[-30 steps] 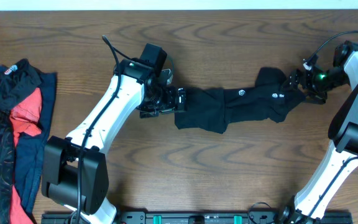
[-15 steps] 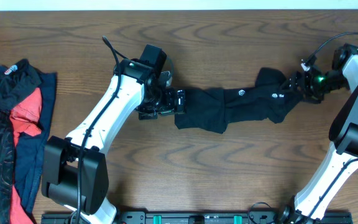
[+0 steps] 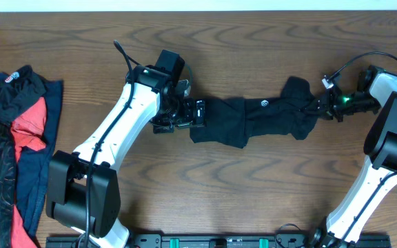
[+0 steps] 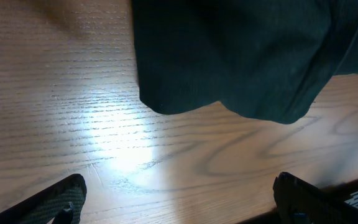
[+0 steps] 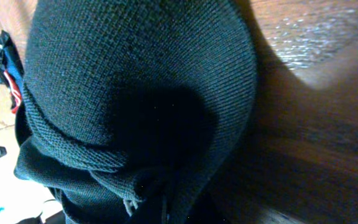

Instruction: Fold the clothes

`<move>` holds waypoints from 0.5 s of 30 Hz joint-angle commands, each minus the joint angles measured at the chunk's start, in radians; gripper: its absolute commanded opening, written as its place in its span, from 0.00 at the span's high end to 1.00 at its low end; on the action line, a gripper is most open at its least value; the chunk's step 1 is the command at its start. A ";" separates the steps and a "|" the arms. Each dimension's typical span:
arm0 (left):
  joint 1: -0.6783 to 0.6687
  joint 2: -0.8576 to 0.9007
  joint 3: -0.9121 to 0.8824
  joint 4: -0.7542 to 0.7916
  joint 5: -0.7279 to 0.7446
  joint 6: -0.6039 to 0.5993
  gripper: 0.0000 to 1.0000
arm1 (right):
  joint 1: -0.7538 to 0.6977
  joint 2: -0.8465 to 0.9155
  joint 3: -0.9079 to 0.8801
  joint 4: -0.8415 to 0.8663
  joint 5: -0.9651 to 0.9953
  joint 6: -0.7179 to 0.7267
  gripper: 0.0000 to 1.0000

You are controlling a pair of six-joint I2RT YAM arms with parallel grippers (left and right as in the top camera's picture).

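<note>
Your right gripper (image 3: 320, 105) is pressed together, pinching the bunched end of the black shirt (image 3: 253, 117). Your left gripper (image 3: 197, 112) has its fingers spread, with the shirt edge just ahead of them and nothing between. Risk: the small pinch slips when you pull, or the twisted shirt drags over the table (image 3: 253, 193) instead of spreading.

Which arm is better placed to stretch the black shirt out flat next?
Right, probably: the right end effector is shut on one end of the black shirt, fabric bunched in its wrist view. The left end effector is open beside the other end, gripping nothing.
</note>
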 commanded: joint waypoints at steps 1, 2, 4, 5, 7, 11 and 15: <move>0.003 0.003 0.009 -0.006 -0.008 0.024 0.03 | -0.002 0.057 -0.005 0.003 0.129 0.034 0.99; 0.003 0.004 0.009 -0.006 -0.008 0.024 0.03 | -0.003 0.057 0.006 -0.011 0.150 0.037 0.99; 0.003 0.004 0.009 -0.006 -0.009 0.024 0.03 | -0.001 0.057 0.030 -0.045 0.185 0.037 0.99; 0.003 0.004 0.009 -0.006 -0.008 0.024 0.03 | -0.001 0.057 0.043 -0.064 0.200 0.036 0.99; 0.003 0.004 0.009 -0.006 -0.009 0.024 0.03 | 0.001 0.057 0.075 -0.101 0.217 0.037 0.99; 0.003 0.004 0.009 -0.006 -0.009 0.024 0.02 | 0.003 0.041 0.154 -0.157 0.216 0.040 0.99; 0.003 0.004 0.009 -0.006 -0.009 0.024 0.02 | 0.005 0.002 0.245 -0.218 0.237 0.040 0.99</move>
